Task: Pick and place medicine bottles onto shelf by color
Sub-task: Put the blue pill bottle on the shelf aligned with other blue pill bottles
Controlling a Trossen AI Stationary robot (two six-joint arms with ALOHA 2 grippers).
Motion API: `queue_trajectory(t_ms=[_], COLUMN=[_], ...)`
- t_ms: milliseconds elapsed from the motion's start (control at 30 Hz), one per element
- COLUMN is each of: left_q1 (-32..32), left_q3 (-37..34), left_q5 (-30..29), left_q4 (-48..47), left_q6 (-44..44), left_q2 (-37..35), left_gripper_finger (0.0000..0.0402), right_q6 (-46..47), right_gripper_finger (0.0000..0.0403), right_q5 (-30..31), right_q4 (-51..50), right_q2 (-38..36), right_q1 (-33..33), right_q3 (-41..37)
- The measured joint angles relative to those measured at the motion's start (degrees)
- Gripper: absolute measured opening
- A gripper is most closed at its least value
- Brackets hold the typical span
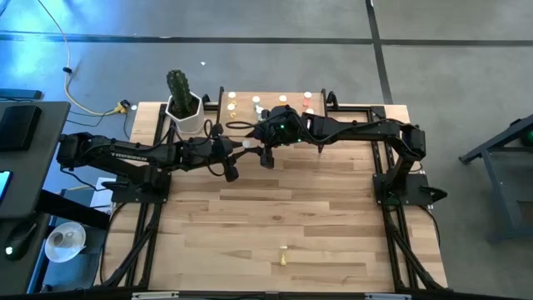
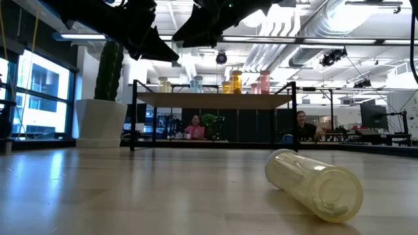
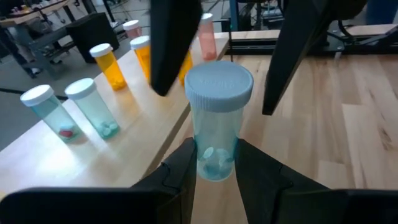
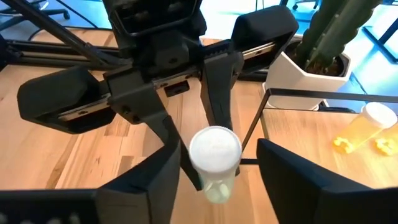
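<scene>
A blue-green medicine bottle (image 3: pixel 217 118) with a white cap stands upright in the air, just off the near edge of the shelf (image 1: pixel 271 104). My left gripper (image 3: pixel 214 158) is shut on it. My right gripper (image 4: pixel 214 171) reaches in from the table's right and is open, one finger on each side of the bottle's cap (image 4: pixel 214 149). Several blue-green, orange, pink and yellow bottles (image 3: pixel 93 106) stand on the shelf board. A yellow bottle (image 2: pixel 317 185) lies on its side on the table near the front edge. My left gripper pinches the bottle's lower body (image 3: pixel 214 149) between its two fingers (image 3: pixel 180 171). The fingers come from the table's left, nearly level and slanting a little down. The bottle stands upright with its cap up, lifted clear of the table.
A white pot with a cactus (image 1: pixel 183 104) stands at the shelf's left end, close behind my left arm. The shelf's black frame (image 4: pixel 261 118) runs just beyond the held bottle. The wood tabletop (image 1: pixel 283 208) stretches toward the near edge.
</scene>
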Motion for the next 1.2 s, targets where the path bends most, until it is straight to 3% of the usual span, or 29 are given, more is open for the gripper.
queue_trajectory(t_ms=[267, 500, 933, 1200], left_q1=[0.00, 0.00, 0.00, 0.00], left_q3=[0.00, 0.00, 0.00, 0.00], left_q5=[-0.32, -0.24, -0.13, -0.24], left_q4=[2.42, 2.86, 2.84, 2.82], left_q6=[-0.01, -0.01, -1.31, -4.33], left_q2=[0.02, 0.02, 0.02, 0.02], left_gripper_finger=[0.0090, 0.0090, 0.0092, 0.0147], right_q6=[-0.02, -0.02, -0.01, -0.01], right_gripper_finger=[0.0139, 0.0107, 0.0101, 0.0099], right_q5=[-0.04, 0.00, 0.04, 2.26], right_q4=[0.95, 1.16, 0.99, 0.38], right_q2=[0.00, 0.00, -0.04, -1.07], right_q1=[0.00, 0.02, 0.02, -0.24], right_q3=[0.00, 0.00, 0.00, -0.02])
